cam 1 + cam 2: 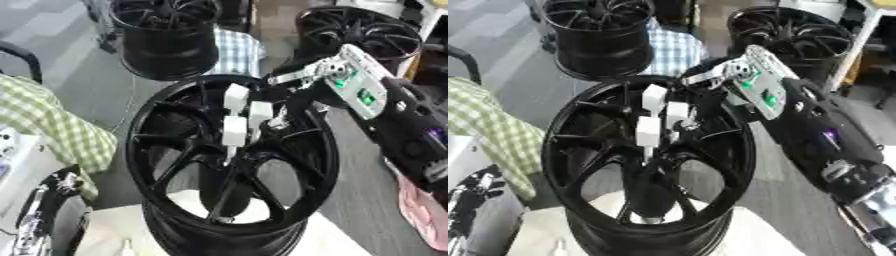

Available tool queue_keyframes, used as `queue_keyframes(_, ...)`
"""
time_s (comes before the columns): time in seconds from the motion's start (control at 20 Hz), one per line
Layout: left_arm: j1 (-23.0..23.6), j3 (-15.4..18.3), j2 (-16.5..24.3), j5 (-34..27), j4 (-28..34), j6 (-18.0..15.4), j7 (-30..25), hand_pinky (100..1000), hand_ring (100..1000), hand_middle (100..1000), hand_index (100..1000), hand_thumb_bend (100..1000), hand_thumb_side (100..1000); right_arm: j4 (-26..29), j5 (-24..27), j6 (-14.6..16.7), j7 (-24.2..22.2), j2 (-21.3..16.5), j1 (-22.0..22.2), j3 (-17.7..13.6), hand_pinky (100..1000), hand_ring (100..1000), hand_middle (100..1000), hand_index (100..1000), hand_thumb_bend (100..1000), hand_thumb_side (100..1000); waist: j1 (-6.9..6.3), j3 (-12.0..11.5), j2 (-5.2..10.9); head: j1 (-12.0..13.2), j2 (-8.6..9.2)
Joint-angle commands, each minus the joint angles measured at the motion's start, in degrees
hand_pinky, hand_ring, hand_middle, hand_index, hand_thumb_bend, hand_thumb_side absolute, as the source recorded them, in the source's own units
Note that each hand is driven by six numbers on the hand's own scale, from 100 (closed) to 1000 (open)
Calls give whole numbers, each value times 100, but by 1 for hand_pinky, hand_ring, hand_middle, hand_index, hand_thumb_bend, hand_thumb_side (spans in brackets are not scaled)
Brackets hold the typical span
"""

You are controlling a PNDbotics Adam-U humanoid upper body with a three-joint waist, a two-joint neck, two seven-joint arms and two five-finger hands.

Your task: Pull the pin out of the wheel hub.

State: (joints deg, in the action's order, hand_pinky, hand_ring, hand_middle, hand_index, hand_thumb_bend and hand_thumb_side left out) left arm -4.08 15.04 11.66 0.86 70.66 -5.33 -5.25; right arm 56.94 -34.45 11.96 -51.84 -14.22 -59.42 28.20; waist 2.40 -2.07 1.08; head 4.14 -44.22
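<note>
At the lower left corner the left hand (39,220) shows only in part, and whether its fingers are apart or together cannot be told. To the right of it stands the black wheel (229,165) on the pale desk (114,230), spokes facing up. The right hand (249,116) reaches in from the upper right, its white-tipped fingers (234,131) curled down over the hub at the wheel's middle; the pin (229,155) shows just below them as a thin stem, seemingly pinched. Two more black wheels (166,35) stand beyond the hand.
</note>
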Motion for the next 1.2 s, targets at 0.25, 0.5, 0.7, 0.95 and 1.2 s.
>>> queue_keyframes(0.25, -76, -12, 101, 20, 104, -15, -23, 752, 730, 724, 803, 283, 614, -40, -164, 56, 2, 43, -75, -113, 815, 824, 752, 872, 325, 461, -36, -8, 47, -7, 10)
queue_keyframes(0.5, -82, -15, 95, 21, 105, -13, -27, 752, 730, 724, 803, 283, 613, -76, -241, 69, 93, 85, -64, -143, 799, 796, 704, 835, 291, 442, -36, -19, 45, -8, 10)
queue_keyframes(0.7, -86, -17, 90, 21, 105, -9, -32, 752, 731, 724, 803, 284, 613, -97, -288, 69, 174, 103, -66, -152, 787, 772, 651, 803, 258, 418, -36, -29, 47, -8, 10)
queue_keyframes(0.95, -88, -18, 87, 21, 102, -9, -35, 752, 731, 724, 803, 285, 614, -98, -314, 65, 246, 120, -73, -164, 761, 698, 532, 761, 170, 347, -37, -36, 49, -11, 10)
queue_keyframes(1.2, -85, -17, 88, 22, 100, -10, -36, 751, 730, 723, 803, 285, 614, -4, -217, 30, 344, 100, -110, -177, 723, 587, 427, 720, 110, 309, -36, -33, 49, -14, 10)
